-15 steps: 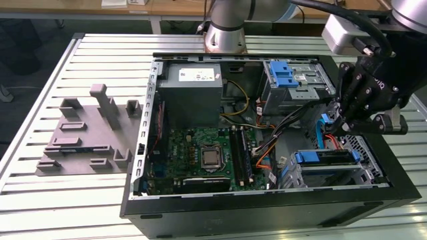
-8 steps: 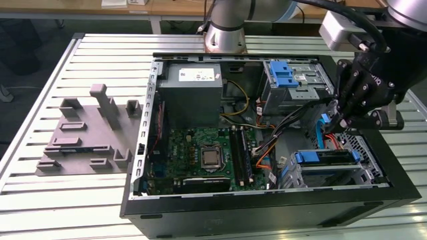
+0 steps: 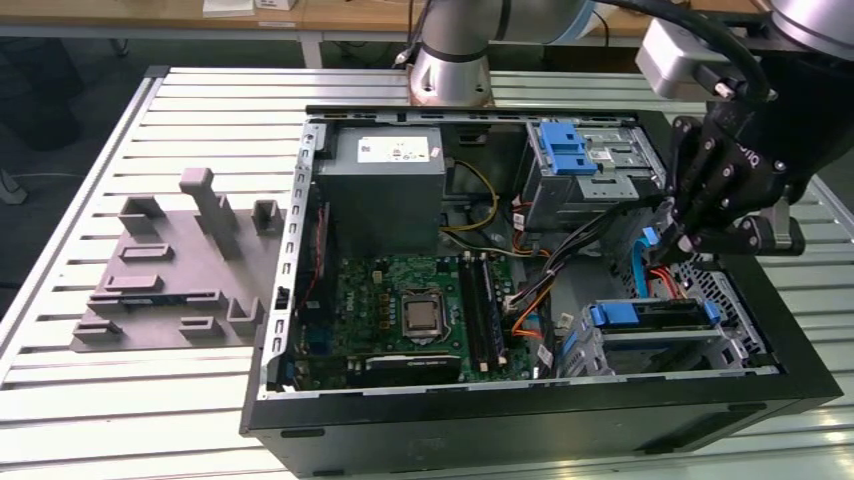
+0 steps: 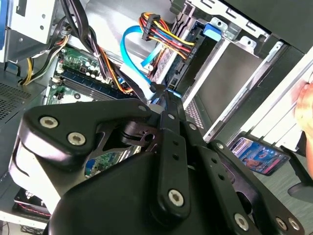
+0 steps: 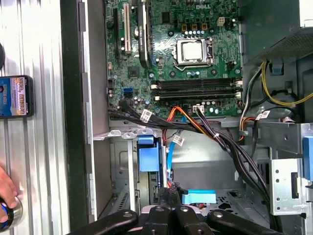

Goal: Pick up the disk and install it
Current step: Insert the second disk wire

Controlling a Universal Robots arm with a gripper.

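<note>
**Cable snag risk beside jaws**

Gripper about level with case's top rim, nr wall on exterior view's right; jaws pressed together, nothing pinched. Disk prob. seated in lower bay, just beside tips. Blue cable & wire bundle v. close: sideways move could hook them, tug connectors. Open room upward only.

text: none can be read | white sticker on power supply box: print too small | phone screen: illegible

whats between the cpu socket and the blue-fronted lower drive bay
In the exterior view: the memory slots, then a bundle of orange and black cables.
</note>
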